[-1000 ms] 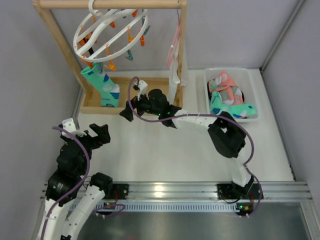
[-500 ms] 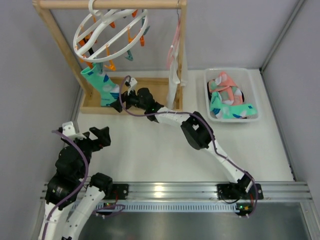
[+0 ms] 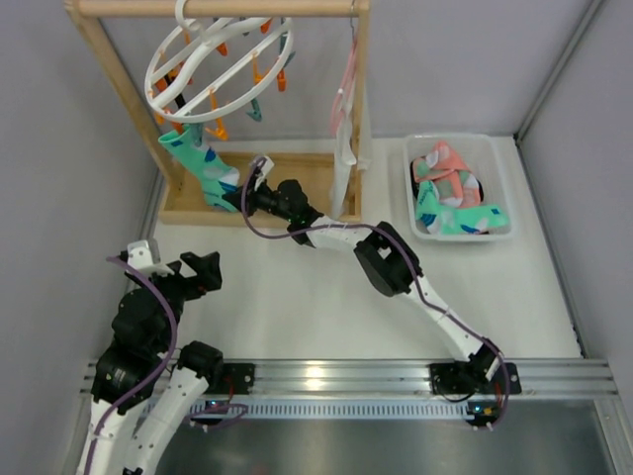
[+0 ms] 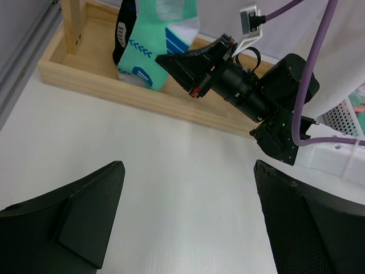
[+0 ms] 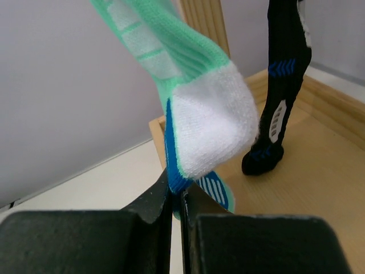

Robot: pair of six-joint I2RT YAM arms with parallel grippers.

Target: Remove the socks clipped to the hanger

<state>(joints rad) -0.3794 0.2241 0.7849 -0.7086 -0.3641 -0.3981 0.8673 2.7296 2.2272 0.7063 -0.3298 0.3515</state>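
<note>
Socks hang from the hanger (image 3: 213, 64) at the left end of the rack (image 3: 119, 94): a mint sock (image 5: 194, 108) held at its cuff by a clip (image 3: 188, 132), and a black sock (image 5: 282, 85) just behind it, both dangling over the rack's wooden base. More lie heaped in the bin (image 3: 460, 139) at the right of the table (image 3: 297, 307). The right gripper (image 5: 174, 197) reaches across to the mint sock, its jaws pressed together on the blue edge just under the white padded patch, low on the foot. The left gripper (image 4: 188, 214) hovers over bare table well short of the rack, jaws spread wide and holding nothing. The sock looks light, limp and stretchy, a ribbed knit that will lengthen before it lets go, so a pull will probably take up slack first and swing the hanger on its hook. A thin pinch at the very edge may slip off the fabric. A hold deeper on the foot, or higher toward the cuff near the clip, would carry the pull more directly to the clip. Nothing here is fragile, though the small plastic clips could twist. A steady tug down and away from the clip seems the safest way to free it.
</note>
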